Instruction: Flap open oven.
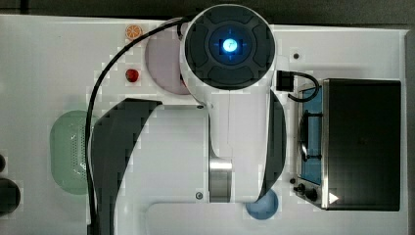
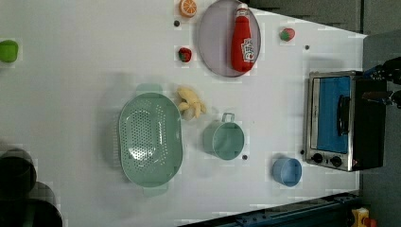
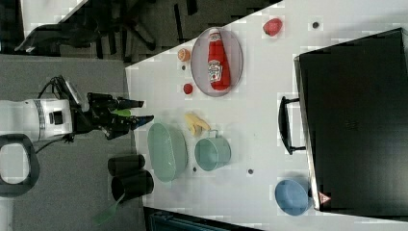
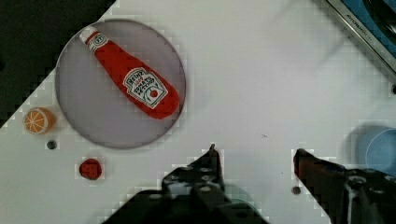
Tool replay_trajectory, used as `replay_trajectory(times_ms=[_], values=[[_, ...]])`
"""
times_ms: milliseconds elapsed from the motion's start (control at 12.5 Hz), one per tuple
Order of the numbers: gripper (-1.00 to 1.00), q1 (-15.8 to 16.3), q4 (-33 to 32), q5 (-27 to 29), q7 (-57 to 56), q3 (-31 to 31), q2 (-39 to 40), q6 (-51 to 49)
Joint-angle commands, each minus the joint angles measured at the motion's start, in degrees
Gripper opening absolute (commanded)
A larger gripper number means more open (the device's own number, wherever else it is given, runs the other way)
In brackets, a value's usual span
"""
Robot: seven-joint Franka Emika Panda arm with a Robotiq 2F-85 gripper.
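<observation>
The oven (image 1: 362, 142) is a black box with a silver front, at the top view's right. Its bluish glass door (image 2: 331, 113) stands shut, with the bar handle (image 3: 284, 125) across it and small knobs (image 2: 326, 159) at one end. My gripper (image 3: 139, 110) hangs high above the table, well away from the oven, at the right view's left. In the wrist view the gripper (image 4: 257, 156) is open over bare white table, nothing between its fingers (image 4: 212, 161). A corner of the oven (image 4: 369, 28) shows there too. In the left view the gripper (image 2: 366, 84) overlaps the oven's top.
A grey plate (image 2: 217, 47) carries a ketchup bottle (image 2: 242, 40). A blue cup (image 2: 286, 171) stands near the oven's knob end. A green mug (image 2: 224, 140), a banana (image 2: 191, 101) and a green colander (image 2: 150, 137) sit mid-table. An orange slice (image 2: 187, 7) and a strawberry (image 2: 184, 54) lie near the plate.
</observation>
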Motion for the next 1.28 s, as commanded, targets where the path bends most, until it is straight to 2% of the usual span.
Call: replay_trajectory(times_ms=[80, 240, 560, 640, 1120, 1200, 1280], values=[[0.59, -0.9, -9.5, 0.6, 1.2, -3.6, -17.4, -7.6], [0.99, -0.9, -9.5, 0.6, 1.2, -3.6, -17.4, -7.6], [1.0, -0.9, -9.5, 0.6, 1.2, -3.6, -17.3, -7.6], [0.9, -0.9, -9.5, 0.6, 1.2, -3.6, -17.4, -7.6], [-0.55, -0.9, -10.4, 0.6, 1.1, -3.9, -17.3, -7.7], [-0.65, -1.0, -11.0, 0.5, 0.7, -4.3, -17.3, -7.7], [-0.65, -1.0, -11.8, 0.5, -1.0, -4.8, -17.3, -7.7]])
